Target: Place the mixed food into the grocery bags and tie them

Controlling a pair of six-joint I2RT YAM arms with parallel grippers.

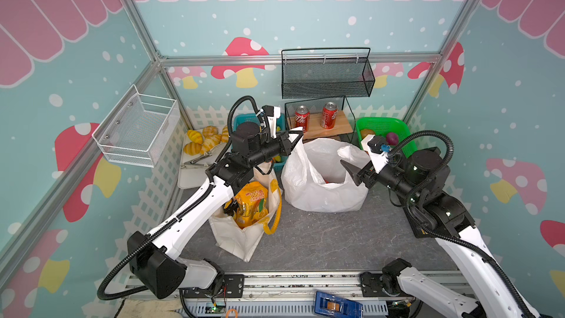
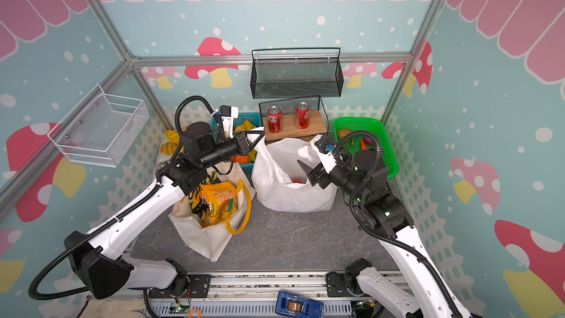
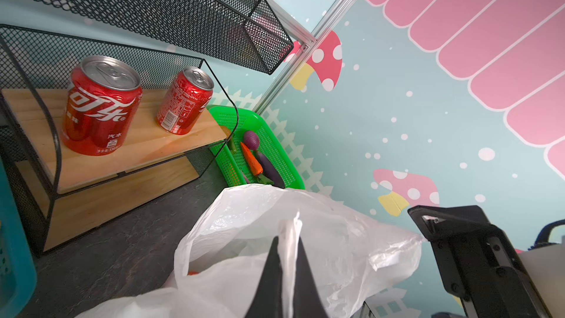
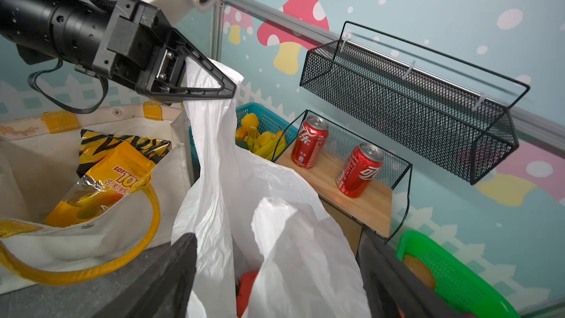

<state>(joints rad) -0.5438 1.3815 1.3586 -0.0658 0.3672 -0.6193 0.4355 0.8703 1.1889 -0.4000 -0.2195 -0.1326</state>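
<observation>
The white plastic bag [image 1: 321, 185] [image 2: 290, 191] stands open on the table with a red tomato [image 4: 246, 289] inside. My left gripper [image 1: 298, 134] [image 2: 260, 136] [image 3: 287, 240] is shut on one of its loop handles and holds it up. My right gripper [image 1: 350, 173] [image 2: 305, 172] [image 4: 276, 240] is open, its jaws either side of the bag's other handle [image 4: 284, 227]. The cream canvas tote [image 1: 241, 240] [image 4: 30, 154] holds an orange-yellow packet [image 1: 250, 206] [image 4: 104, 185] and a black-and-yellow packet [image 4: 122, 142]. A carrot [image 3: 252, 157] and an eggplant [image 3: 269, 169] lie in the green basket [image 3: 275, 148].
Two red cans [image 1: 302, 119] [image 1: 329, 115] stand on a wooden shelf [image 1: 342, 125] under a black mesh rack [image 1: 327, 78]. A teal basket [image 4: 263, 117] of yellow fruit sits behind the bags. A white tray [image 1: 189, 175] holds bread and tongs; a white wire basket [image 1: 137, 130] hangs on the left wall.
</observation>
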